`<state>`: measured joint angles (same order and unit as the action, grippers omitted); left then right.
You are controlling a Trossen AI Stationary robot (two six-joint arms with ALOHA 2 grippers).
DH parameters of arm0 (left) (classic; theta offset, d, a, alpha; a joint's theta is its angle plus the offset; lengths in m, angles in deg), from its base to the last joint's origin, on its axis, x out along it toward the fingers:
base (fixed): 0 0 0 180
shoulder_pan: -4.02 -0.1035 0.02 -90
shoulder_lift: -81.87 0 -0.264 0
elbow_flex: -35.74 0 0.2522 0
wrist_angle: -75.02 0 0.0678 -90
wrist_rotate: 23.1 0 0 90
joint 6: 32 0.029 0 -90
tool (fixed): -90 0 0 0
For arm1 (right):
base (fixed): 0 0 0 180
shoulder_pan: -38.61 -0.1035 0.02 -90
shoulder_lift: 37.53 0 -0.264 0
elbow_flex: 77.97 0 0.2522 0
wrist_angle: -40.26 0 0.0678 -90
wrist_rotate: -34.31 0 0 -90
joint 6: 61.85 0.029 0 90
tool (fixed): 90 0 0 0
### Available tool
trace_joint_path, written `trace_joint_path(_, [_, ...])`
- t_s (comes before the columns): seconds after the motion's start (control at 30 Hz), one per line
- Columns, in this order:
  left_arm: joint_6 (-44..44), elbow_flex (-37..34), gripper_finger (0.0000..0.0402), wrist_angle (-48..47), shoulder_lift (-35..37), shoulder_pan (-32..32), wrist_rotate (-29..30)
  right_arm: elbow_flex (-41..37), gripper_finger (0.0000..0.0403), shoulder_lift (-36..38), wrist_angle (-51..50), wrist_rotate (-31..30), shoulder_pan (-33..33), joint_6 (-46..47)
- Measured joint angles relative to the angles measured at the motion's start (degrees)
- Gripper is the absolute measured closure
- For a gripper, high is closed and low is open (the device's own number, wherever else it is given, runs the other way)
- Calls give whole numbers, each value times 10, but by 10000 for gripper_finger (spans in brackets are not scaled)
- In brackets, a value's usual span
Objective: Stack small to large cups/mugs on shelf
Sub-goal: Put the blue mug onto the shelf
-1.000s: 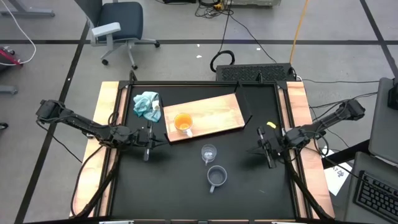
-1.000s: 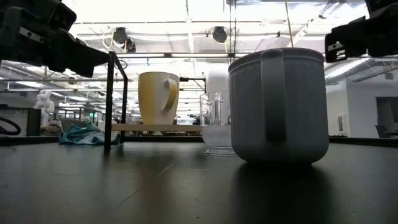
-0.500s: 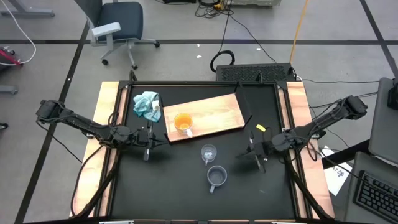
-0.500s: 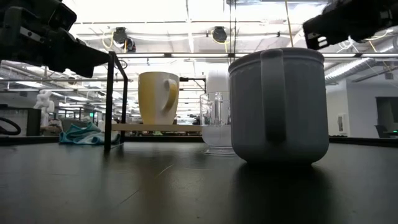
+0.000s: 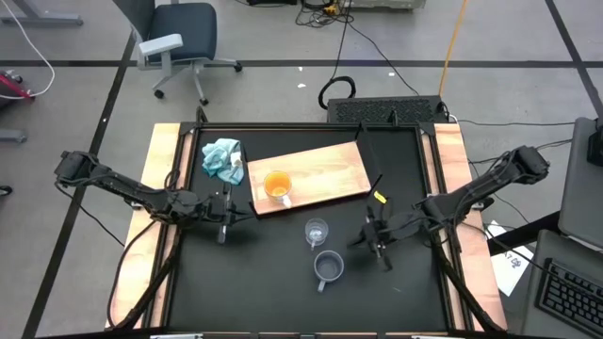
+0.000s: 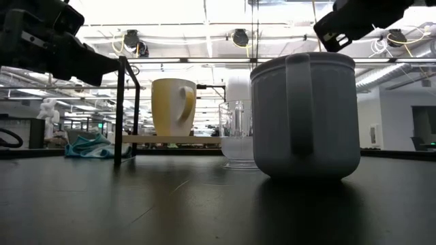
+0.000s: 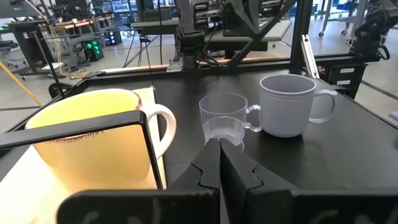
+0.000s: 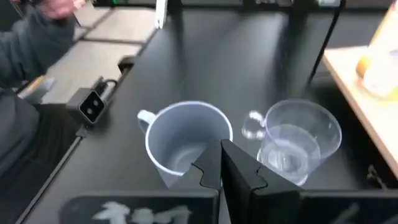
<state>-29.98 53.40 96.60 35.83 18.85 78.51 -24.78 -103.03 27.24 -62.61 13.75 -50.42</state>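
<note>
Hovering right of grey-blue mug [image 5: 327, 269] on black tabletop [image 5: 264, 292], right gripper [image 5: 378, 247] with fingers pressed together; clear glass cup [image 5: 316, 231] just beyond; left gripper [image 5: 224, 224] closed, empty, left of it; farther back, orange mug [image 5: 277, 185] on shelf [image 5: 330, 169].

Your right gripper [image 5: 378, 247] has swung in from the table's right edge toward the middle, now just right of the grey-blue mug [image 5: 327, 268], fingers shut.
</note>
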Motion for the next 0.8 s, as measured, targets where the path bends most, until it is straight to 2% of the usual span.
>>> trace_joint_path(0.3, [-7,0,374,-12,0,0,0,90,403,-64,-124,0,0,41])
trace_joint_path(0.67, [-10,0,397,-13,0,0,0,222,403,-154,-286,0,2,41])
trace_joint_path(0.8, [-13,0,399,-15,0,0,0,249,403,-176,-298,24,5,40])
